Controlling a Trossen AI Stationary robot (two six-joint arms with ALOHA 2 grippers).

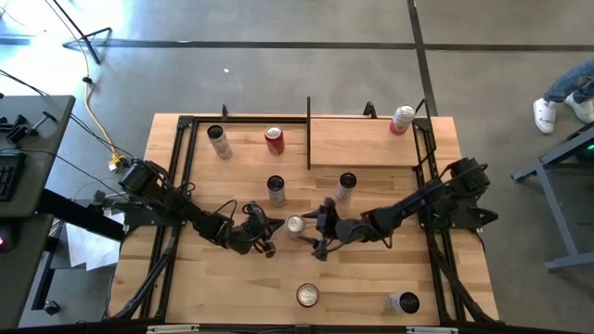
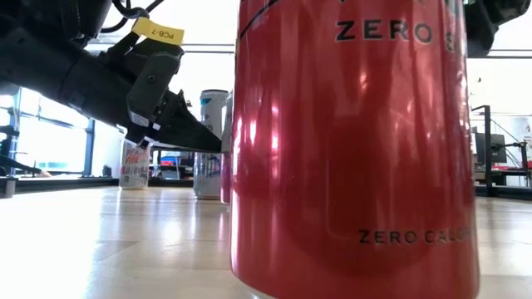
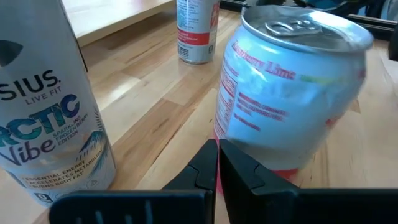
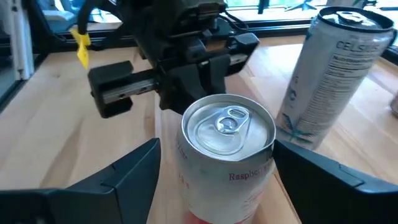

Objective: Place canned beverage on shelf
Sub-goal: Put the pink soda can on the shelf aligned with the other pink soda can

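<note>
High view: eight cans (image 1: 295, 224); one on shelf (image 1: 353, 148).

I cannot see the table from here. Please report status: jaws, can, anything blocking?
Right gripper jaws open around Raspberry Lime can, mid-table. Left gripper jaws shut, beside same can. Shelf holds one can; tall Celsius can stands close by.

Silver-topped white can (image 4: 229, 149), red lettering; pale wood shelf (image 1: 362, 141); red can (image 1: 274, 139).

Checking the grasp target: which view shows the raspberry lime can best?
Right wrist view: the raspberry lime can stands between open right gripper fingers. Left wrist view shows its side; high view only its small top; low view doesn't clearly show it.
</note>
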